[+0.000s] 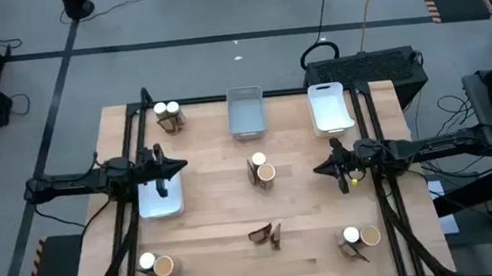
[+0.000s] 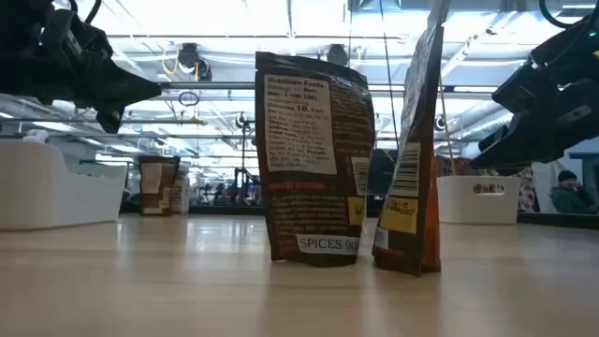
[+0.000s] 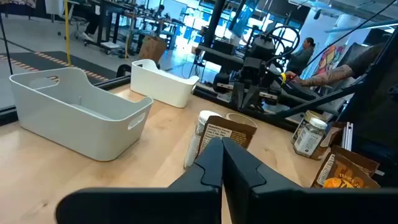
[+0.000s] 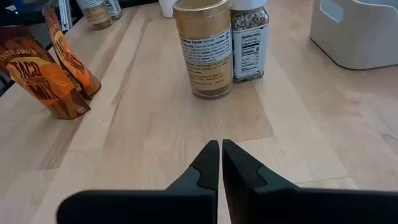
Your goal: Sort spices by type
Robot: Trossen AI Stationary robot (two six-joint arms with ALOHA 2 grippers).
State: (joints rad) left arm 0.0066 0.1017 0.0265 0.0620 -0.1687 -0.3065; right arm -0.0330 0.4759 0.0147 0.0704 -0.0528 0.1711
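Sorting not yet begun: both jaws pressed together, empty, over tabletop [image 1: 216, 204]; next we open right gripper [image 1: 338, 169] toward centre tub [image 4: 202, 46].

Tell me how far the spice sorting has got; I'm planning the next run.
Nothing looks done: the white plastic tray and grey plastic tray hold no spices. Nothing in hand: left gripper and right gripper are shut, empty. Mixed spice clusters remain across the wooden table.
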